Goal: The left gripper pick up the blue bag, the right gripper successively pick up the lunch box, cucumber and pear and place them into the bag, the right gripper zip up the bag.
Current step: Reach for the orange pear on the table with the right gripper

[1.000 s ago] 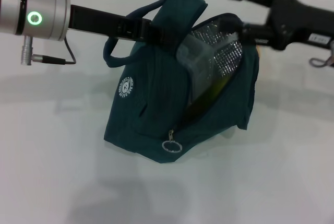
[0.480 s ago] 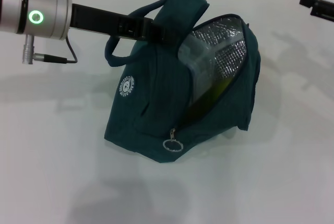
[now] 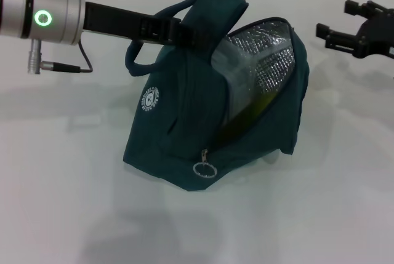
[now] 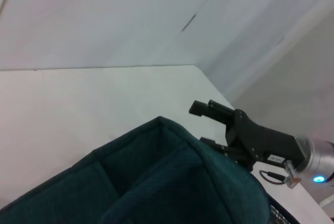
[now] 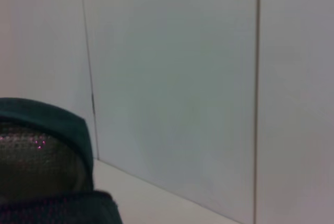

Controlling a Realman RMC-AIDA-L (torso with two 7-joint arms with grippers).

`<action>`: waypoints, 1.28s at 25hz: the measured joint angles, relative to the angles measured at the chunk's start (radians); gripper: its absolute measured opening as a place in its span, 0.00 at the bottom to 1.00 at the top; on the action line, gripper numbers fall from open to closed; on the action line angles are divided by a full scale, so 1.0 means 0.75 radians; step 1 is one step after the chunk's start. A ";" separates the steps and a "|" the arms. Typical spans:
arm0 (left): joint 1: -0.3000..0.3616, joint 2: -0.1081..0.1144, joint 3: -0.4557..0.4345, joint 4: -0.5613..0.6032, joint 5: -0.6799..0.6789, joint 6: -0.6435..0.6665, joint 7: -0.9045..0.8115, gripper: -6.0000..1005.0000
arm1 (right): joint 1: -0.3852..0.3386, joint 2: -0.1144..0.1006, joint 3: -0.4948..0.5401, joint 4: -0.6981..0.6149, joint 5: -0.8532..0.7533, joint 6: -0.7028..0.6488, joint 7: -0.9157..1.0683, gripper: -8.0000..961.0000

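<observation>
Head view: the blue bag (image 3: 209, 104) sits on the worktop (image 3: 61, 202), its top edge clenched in your left claw (image 3: 178, 30). Your right claw (image 3: 338, 33) hangs released beside it; reach below for the zipper pull (image 3: 204, 168), then draw it steadily.

A bare test room, like a lab. A plain white counter (image 3: 61, 184) stands against pale panelled walls (image 5: 172, 78) with thin seams, nothing homely around
</observation>
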 joint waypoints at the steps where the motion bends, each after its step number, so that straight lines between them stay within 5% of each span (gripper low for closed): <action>1: 0.003 0.000 0.000 -0.008 0.000 -0.008 0.000 0.07 | 0.007 0.003 -0.004 0.013 0.001 0.002 -0.012 0.88; 32: 0.026 0.020 -0.172 -0.347 0.013 -0.191 0.183 0.07 | 0.165 0.018 -0.003 0.235 0.078 0.107 -0.263 0.88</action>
